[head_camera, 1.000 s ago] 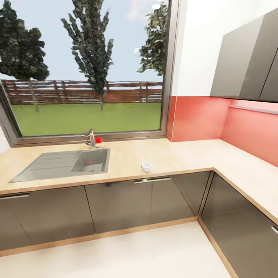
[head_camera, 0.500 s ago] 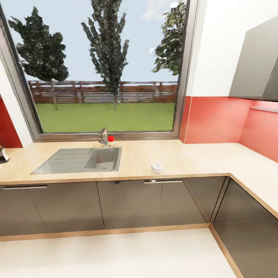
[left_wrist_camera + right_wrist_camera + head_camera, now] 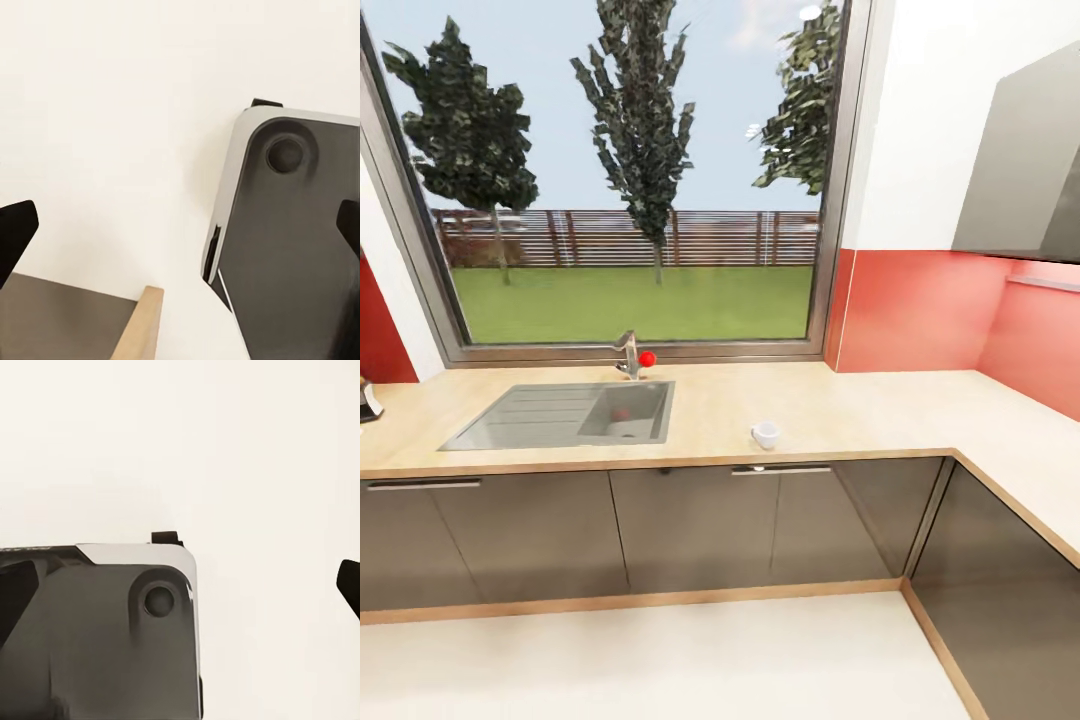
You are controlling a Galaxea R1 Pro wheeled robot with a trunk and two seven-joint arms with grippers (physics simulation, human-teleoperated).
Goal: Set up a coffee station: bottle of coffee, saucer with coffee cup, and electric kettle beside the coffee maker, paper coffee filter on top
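1. In the left wrist view the left gripper point(image 3: 180, 236) has its two dark fingertips spread wide at opposite margins with nothing between them; below it lie pale floor point(image 3: 97, 112), a corner of the robot's grey base plate point(image 3: 289, 240) and a strip of wooden trim point(image 3: 141, 326) edging a dark cabinet panel.
2. In the right wrist view the right gripper point(image 3: 180, 596) is likewise spread wide and empty, hanging over the same pale floor and another rounded corner of the base plate.
3. The coffee cup point(image 3: 765, 434) stands well away from both grippers, up on the countertop point(image 3: 860, 410), close to its front edge and directly above a cabinet door handle point(image 3: 781, 470).
4. The cup is small, white and upright, its opening facing up; whether a handle shows is too small to tell. It rests directly on the wood, near the middle of the run, to the right of the sink.
5. The sink point(image 3: 560, 415) is set into the countertop's left half, with a faucet point(image 3: 630, 355) bearing a red knob at its back edge.
6. At the countertop's far left edge a dark object point(image 3: 368, 400) is cut off by the frame; what it is cannot be told.
7. Behind the counter is a large window point(image 3: 630, 180) and a red backsplash point(image 3: 910, 310); the countertop turns a corner at the right under a grey wall cabinet point(image 3: 1025, 170).
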